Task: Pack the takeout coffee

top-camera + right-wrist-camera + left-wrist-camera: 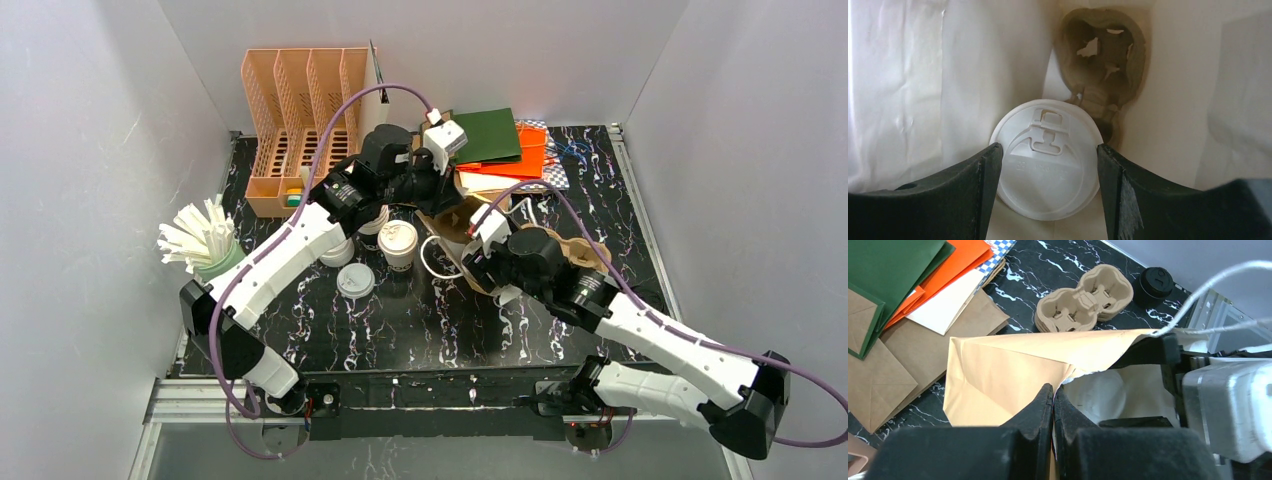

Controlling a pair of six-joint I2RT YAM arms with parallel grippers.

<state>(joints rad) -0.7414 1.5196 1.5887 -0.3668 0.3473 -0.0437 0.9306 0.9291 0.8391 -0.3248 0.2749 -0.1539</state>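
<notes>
The left claw [1053, 391] is pinched tight on the top edge of the bag [998, 370], and the bag's mouth gapes beside it. The bag sits about mid-table [420, 330], a little toward the back edge. The right claw [1048, 150] reaches down into the mouth and grips a cup [1048, 175] by its white sip lid, with its fingers [948, 200] pressed one against each side of the rim. This cup is inside the bag, with the pale inner walls around it. Deeper in the bag, just beyond the cup, lies a pulp carrier [1103, 60]; whether the cup touches it cannot be told. A second cup [398, 243], also lidded, stands on the table just left of the bag, apart from both claws. A loose lid [356, 281] lies flat near it, toward the near edge. Spare carriers [1083, 300] are stacked on the table to the right of the bag, next to a black lid [1157, 282]. Flat green, orange and brown paper sheets [893, 270] lie overlapped by the back edge.
</notes>
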